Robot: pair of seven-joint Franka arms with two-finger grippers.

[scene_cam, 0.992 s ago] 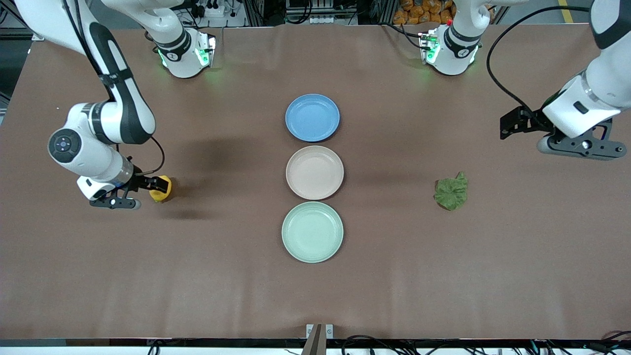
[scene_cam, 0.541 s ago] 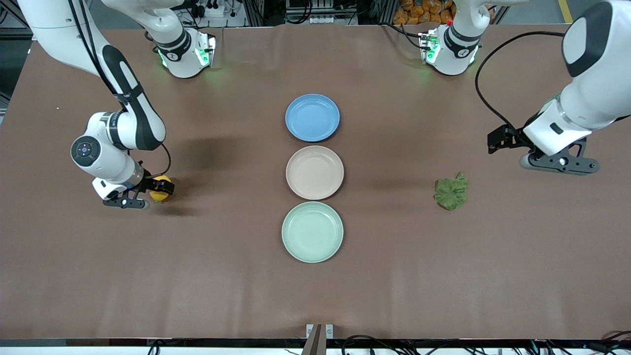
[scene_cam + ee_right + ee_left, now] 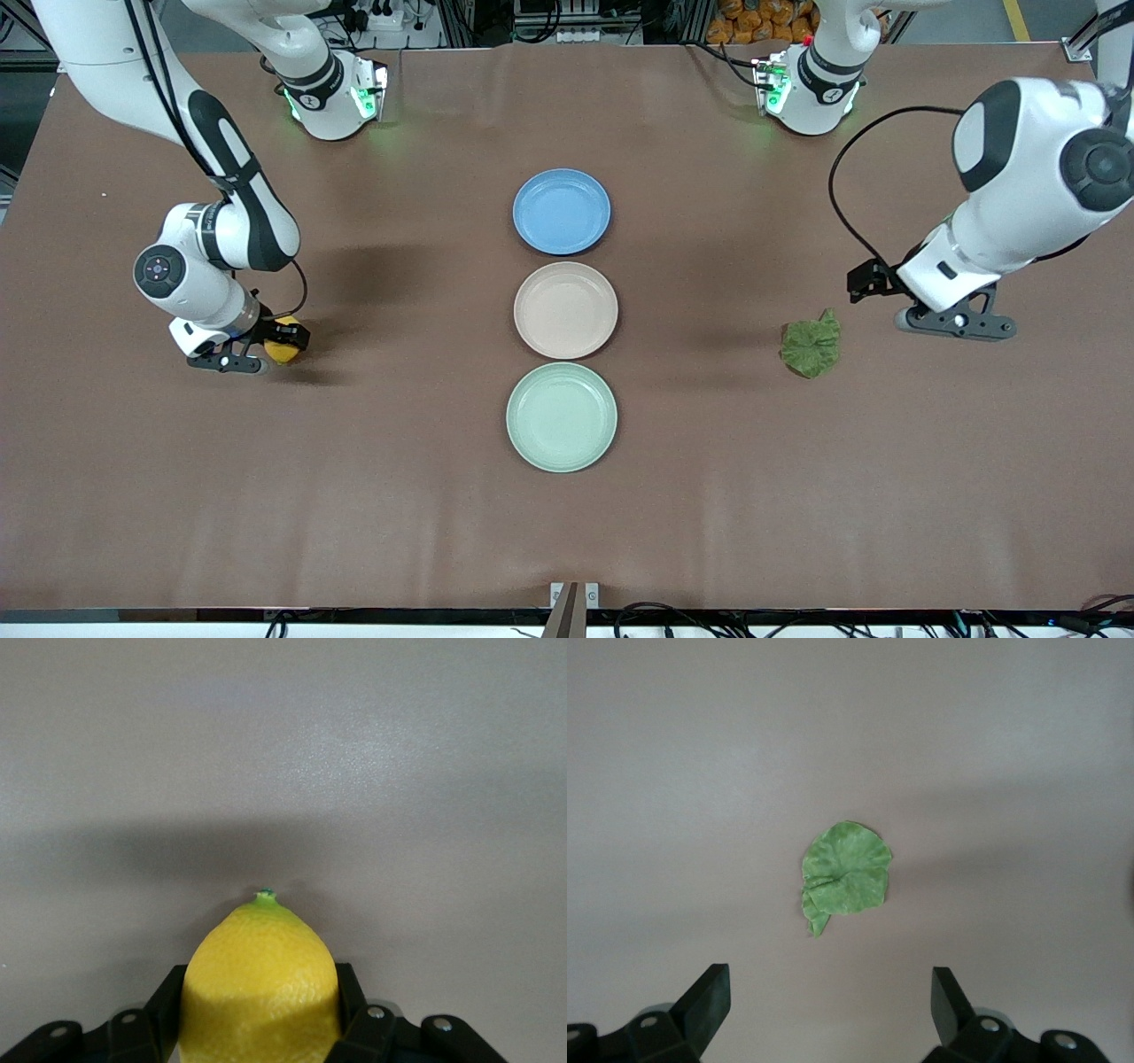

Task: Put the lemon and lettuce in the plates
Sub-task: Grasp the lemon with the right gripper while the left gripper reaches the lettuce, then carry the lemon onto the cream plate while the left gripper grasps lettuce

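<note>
1. Nearest the front camera sits the mint green plate [image 3: 562,416], bare, with the beige-pink plate [image 3: 565,310] next up the row in the middle of the table [image 3: 567,532]; both lie between the two arms, apparently so either can reach them.

2. The lettuce [image 3: 811,347] lies flat on the cloth toward the left arm's end, level with the gap between those two plates. The left gripper [image 3: 830,1005] hangs above the table just beside it, fingers spread wide with nothing between them; its wrist view frames the leaf ahead of the open fingers, which looks like a line-up for a pick.

3. Toward the right arm's end, the lemon [image 3: 283,351] is clamped between the fingers of the right gripper [image 3: 276,347], low at the table; whether it has lifted off cannot be told. The fingers press its sides, stem tip pointing outward, probably to stop a round fruit rolling.

4. Farthest up the row, the blue plate [image 3: 562,211] is bare, no part of this job.
</note>
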